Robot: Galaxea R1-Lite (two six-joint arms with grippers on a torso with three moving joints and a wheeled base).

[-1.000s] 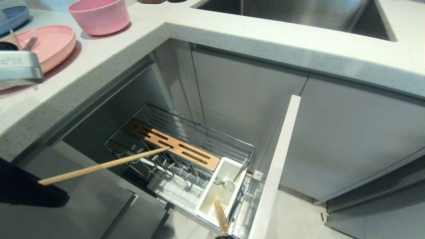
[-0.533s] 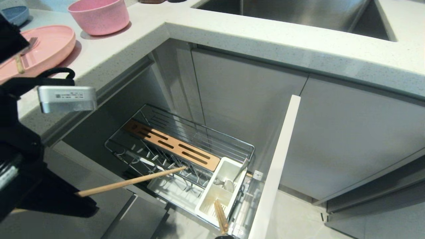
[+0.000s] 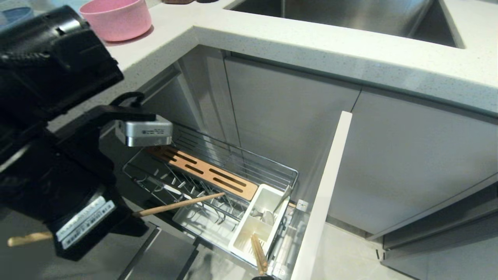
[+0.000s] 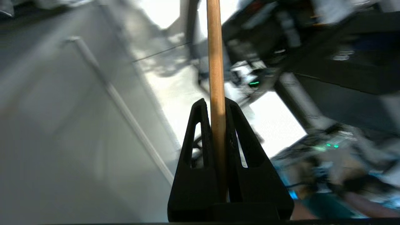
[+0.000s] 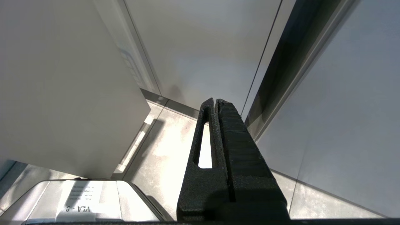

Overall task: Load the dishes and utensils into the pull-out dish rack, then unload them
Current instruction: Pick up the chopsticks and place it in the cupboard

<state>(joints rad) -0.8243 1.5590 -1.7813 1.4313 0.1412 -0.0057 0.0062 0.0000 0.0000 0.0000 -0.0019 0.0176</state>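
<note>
Rack's white caddy (image 3: 255, 227): several chopsticks (image 3: 258, 254).

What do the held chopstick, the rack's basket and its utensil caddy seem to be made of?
Chopstick: probably light wood or bamboo, matte tan, faint grain. Basket: metal wire, shiny chrome-like glints. Utensil caddy: likely plastic, smooth white moulded walls.

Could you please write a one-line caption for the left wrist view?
Left gripper shut on a wooden chopstick, carried above a blurred floor.
</note>
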